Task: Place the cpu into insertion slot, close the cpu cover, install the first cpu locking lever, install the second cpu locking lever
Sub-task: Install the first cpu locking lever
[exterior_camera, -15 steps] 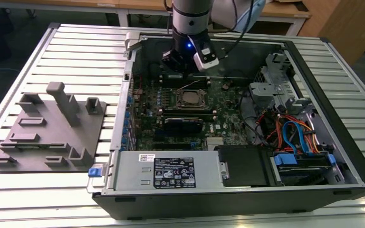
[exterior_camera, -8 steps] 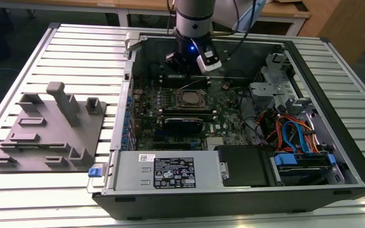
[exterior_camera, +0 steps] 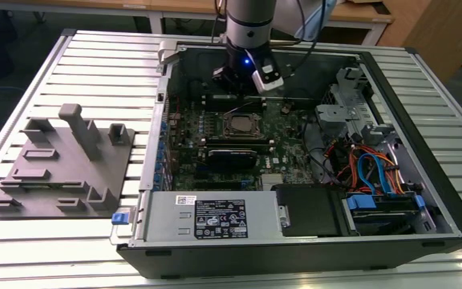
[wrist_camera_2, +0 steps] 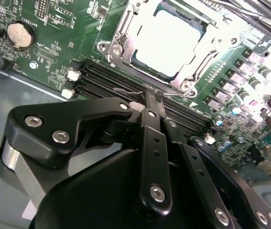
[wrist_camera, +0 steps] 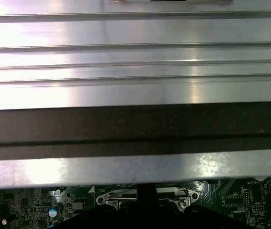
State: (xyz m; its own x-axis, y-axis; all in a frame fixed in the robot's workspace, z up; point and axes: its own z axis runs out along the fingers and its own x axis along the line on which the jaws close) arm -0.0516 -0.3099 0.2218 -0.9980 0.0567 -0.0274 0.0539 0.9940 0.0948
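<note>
Arm comes down near-vertical into the open pc case (exterior_camera: pixel 423 198), wrist tipped a bit. The gripper (wrist_camera_2: pixel 153 98) hangs low over the board at the edge of the insertion slot (exterior_camera: pixel 224 124), on the slot's far side in the exterior view. Fingers are pressed together w/ no gap showing, tips just off the slot's corner. A thin wire bar (wrist_camera_2: pixel 128 89) lies right at the tips; can't tell if it's pinched.

The cpu (wrist_camera_2: pixel 171 40) sits flat in the slot, top bright. The cover (wrist_camera_2: pixel 117 32) is down around it, framing the chip.

Edges and room, all rel. to the slot:
- The black memory slots (wrist_camera_2: pixel 106 81) run along the gripper side, touching-close to the slot frame, w/ the tips above them.
- The coin battery (wrist_camera_2: pixel 20 34) is well apart, past the memory slots.
- A row of small parts (wrist_camera_2: pixel 240 78) crowds the opposite corner.
- The drive cage and cables (exterior_camera: pixel 360 156) are to the exterior view's right, well apart.
- The case top is open above the slot.

In the first wrist view, the case wall (wrist_camera: pixel 135 124) stands close behind the slot, w/ the slatted table (wrist_camera: pixel 135 57) beyond.
</note>
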